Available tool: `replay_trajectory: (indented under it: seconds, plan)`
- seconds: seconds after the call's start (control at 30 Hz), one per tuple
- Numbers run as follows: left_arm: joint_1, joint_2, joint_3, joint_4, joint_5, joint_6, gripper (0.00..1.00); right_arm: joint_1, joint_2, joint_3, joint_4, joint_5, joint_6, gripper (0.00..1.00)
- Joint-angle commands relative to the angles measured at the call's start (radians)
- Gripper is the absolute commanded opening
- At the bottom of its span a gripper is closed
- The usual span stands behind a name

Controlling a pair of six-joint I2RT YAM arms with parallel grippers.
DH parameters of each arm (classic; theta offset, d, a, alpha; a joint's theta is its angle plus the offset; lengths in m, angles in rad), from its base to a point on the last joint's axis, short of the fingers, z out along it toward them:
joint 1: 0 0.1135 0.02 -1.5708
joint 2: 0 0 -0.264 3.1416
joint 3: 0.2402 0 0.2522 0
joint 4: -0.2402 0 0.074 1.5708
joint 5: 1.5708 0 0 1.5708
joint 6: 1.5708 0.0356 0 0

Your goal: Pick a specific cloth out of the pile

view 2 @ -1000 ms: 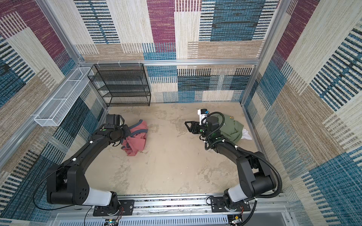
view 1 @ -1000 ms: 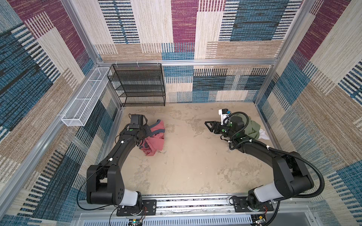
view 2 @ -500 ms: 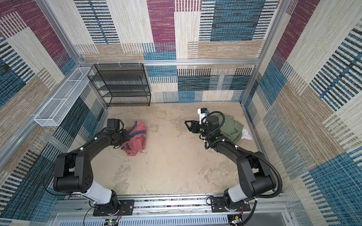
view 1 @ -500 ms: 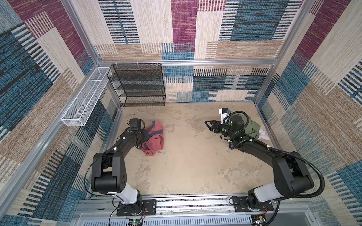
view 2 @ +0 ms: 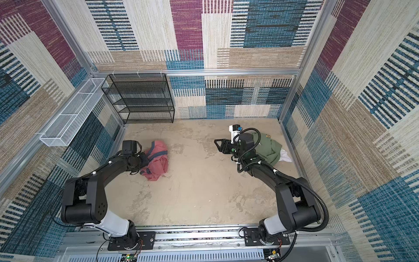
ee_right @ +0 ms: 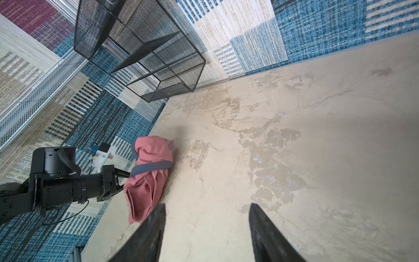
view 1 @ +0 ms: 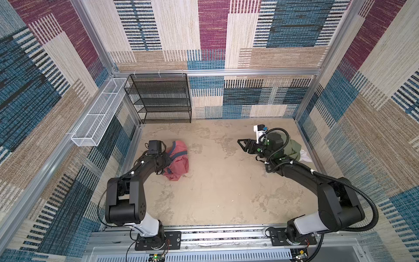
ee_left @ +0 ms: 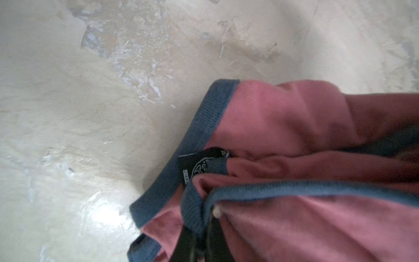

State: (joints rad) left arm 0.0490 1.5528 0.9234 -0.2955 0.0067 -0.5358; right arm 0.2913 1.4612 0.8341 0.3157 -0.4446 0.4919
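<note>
Cloth (view 1: 179,161), soft and limp, lies bunched on the tabletop (view 1: 215,181) far from the pile (view 1: 293,149), its grey-blue trim (ee_left: 195,140), likely the surest hold, pinched in the near-closed left end effector (ee_right: 124,181); right end effector (view 1: 241,145) open, empty.

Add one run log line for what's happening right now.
status: red cloth on table, apart from pile | left gripper: pinching red cloth's trim | right gripper: open, empty, by pile
</note>
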Motion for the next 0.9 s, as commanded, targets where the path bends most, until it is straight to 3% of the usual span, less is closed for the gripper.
replay_trajectory:
  seconds: [0.0,0.27,0.4,0.6,0.87]
  plan:
    - [-0.009,-0.057,-0.003,-0.071,-0.022,0.002,0.27,-0.001,-0.021,-0.011,0.019,-0.005,0.000,0.62]
    - [-0.040,-0.243,0.020,-0.197,-0.109,0.055,0.33,0.000,-0.052,-0.054,0.049,-0.016,0.020,0.62]
    - [-0.133,-0.277,0.074,-0.228,-0.178,0.102,0.33,0.000,-0.069,-0.072,0.054,-0.003,0.016,0.62]
    - [-0.305,-0.162,0.174,-0.197,-0.231,0.146,0.32,0.000,-0.073,-0.077,0.054,0.003,0.014,0.62]
    - [-0.344,0.070,0.232,-0.123,-0.167,0.087,0.29,0.000,-0.098,-0.081,0.030,0.025,0.002,0.63]
